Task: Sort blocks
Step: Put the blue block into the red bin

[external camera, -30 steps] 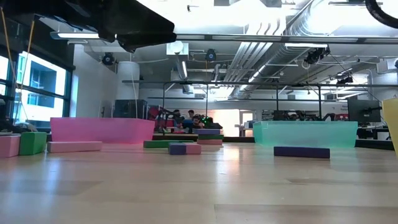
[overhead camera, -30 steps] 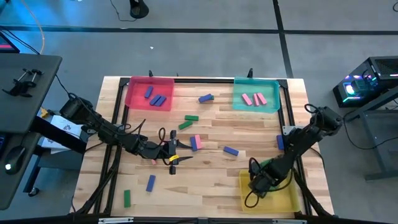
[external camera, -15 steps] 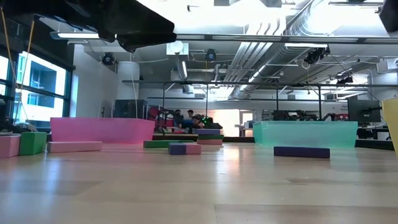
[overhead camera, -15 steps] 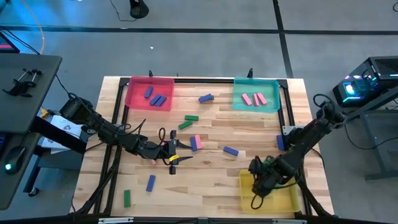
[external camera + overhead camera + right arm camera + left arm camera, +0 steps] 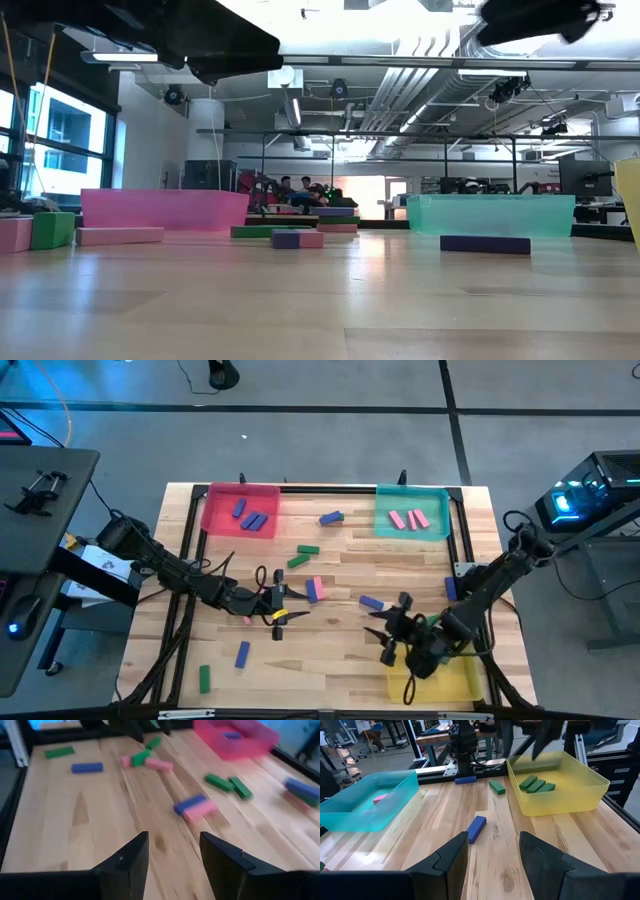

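Note:
Blocks lie scattered on the wooden table: a blue one point(image 5: 371, 603), a blue and pink pair point(image 5: 314, 589), greens point(image 5: 300, 555), and blue point(image 5: 242, 653) and green point(image 5: 204, 678) ones near the front. Blue blocks point(image 5: 250, 517) lie in the pink tray point(image 5: 215, 495), pink ones point(image 5: 408, 518) in the teal tray point(image 5: 440, 495), greens point(image 5: 535, 784) in the yellow tray point(image 5: 590, 780). My left gripper point(image 5: 290, 608) hovers open at mid-table, the blue block point(image 5: 476, 827) ahead of it. My right gripper point(image 5: 383, 635) hangs open and empty at the yellow tray's left edge point(image 5: 392, 660), pointing toward the table's left.
A black frame point(image 5: 300, 488) runs around the table's edges. One blue block point(image 5: 450, 588) lies by the right rail. Bare wood shows between the two grippers and along the front middle. People sit in the room beyond the far edge point(image 5: 300, 190).
My right gripper has risen out of the yellow tray and swung toward the table's left, tipping from pointing down to well tilted and rolling as it went. The blocks have stayed where they were.

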Motion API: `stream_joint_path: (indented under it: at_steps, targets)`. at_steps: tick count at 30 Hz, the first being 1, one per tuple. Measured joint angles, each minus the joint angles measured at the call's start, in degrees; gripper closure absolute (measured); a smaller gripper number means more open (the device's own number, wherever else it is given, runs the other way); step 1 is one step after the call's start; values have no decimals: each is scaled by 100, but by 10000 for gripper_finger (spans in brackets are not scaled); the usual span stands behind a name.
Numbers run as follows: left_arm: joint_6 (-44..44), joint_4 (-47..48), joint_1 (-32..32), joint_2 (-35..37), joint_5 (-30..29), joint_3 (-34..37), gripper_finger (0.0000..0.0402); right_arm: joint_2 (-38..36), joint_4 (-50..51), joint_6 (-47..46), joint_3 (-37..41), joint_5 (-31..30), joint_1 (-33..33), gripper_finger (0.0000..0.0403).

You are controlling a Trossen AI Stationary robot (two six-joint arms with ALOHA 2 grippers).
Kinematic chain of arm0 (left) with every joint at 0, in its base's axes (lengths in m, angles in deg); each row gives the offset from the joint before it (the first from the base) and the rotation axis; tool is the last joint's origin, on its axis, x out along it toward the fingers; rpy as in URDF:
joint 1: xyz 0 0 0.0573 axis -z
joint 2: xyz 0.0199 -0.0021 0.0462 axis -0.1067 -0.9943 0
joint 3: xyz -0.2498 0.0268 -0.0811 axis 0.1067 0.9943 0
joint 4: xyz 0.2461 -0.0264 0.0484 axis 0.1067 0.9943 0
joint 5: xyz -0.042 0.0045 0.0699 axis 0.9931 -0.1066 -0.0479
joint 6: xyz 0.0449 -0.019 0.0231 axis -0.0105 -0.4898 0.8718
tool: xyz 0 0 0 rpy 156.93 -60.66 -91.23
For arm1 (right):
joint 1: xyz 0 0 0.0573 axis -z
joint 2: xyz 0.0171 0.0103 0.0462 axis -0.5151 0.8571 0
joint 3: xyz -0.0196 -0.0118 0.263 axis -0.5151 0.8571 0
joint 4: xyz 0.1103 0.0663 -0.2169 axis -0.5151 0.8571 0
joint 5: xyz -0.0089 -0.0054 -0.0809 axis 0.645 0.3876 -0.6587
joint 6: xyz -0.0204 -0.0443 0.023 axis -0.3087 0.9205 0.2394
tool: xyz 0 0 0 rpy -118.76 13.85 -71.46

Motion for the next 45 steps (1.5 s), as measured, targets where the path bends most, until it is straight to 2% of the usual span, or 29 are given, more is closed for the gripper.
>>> stream_joint_path:
  at_steps: [7, 10, 13, 17, 22, 26, 34, 40, 45]
  targets:
    - [-51, 39, -58, 0, -4, 0, 238, 629, -3823, 2686, 663, 266, 759, 242]
    - [-158, 48, -107, 0, -10, 0, 238, 975, -5008, 3554, 685, 898, 1088, 242]
    - [-209, 186, -47, 35, -167, -1, 238, 1261, -5569, 3840, 605, 1657, 1345, 242]
    - [-238, 797, 304, 300, -676, 0, 238, 1563, -5778, 3681, 511, 2297, 1549, 242]
    - [-629, 1650, 850, 798, -1265, -13, 238, 1885, -5787, 3444, 467, 2401, 1607, 242]
    - [-1262, 2369, 1289, 1217, -1317, -11, 239, 2013, -5894, 3429, 462, 2385, 1603, 242]
    - [-3055, 3964, 2171, 1916, -1303, -11, 239, 2039, -6061, 3444, 460, 2364, 1603, 242]
    - [-3919, 4999, 2376, 1785, -1287, -9, 239, 2039, -6066, 3447, 460, 2358, 1603, 242]
    - [-4948, 5739, 2161, 1383, -1190, -7, 239, 2039, -6066, 3447, 460, 2355, 1603, 242]
